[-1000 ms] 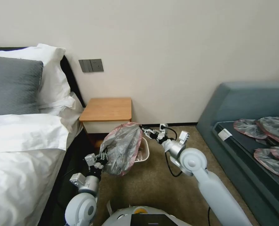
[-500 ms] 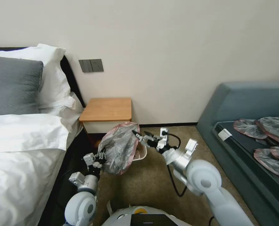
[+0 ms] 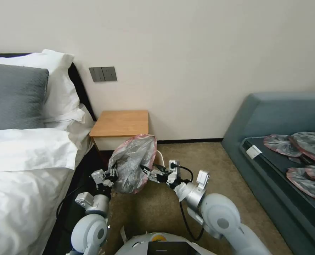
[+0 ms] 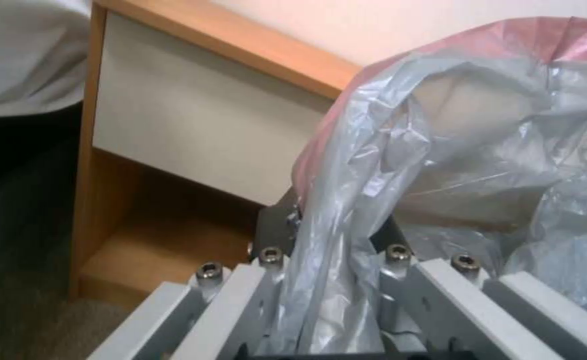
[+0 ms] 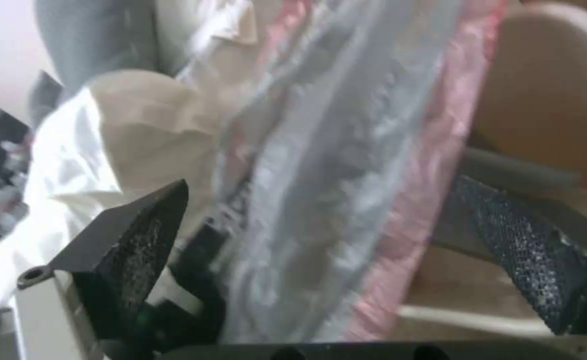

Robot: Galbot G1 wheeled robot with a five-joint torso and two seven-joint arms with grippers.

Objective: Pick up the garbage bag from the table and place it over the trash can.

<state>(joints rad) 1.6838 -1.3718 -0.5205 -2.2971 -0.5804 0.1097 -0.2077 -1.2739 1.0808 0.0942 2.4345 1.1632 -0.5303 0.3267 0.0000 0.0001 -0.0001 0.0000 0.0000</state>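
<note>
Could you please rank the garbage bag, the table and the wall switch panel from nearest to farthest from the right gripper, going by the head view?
From the right gripper:
1. The garbage bag, right at its open fingertips, held on the other side by the left gripper.
2. The table, behind the bag by the wall.
3. The wall switch panel, higher on the wall.

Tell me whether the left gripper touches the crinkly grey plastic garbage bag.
Touching: the left wrist view shows the garbage bag bunched between the left gripper fingers.
</note>
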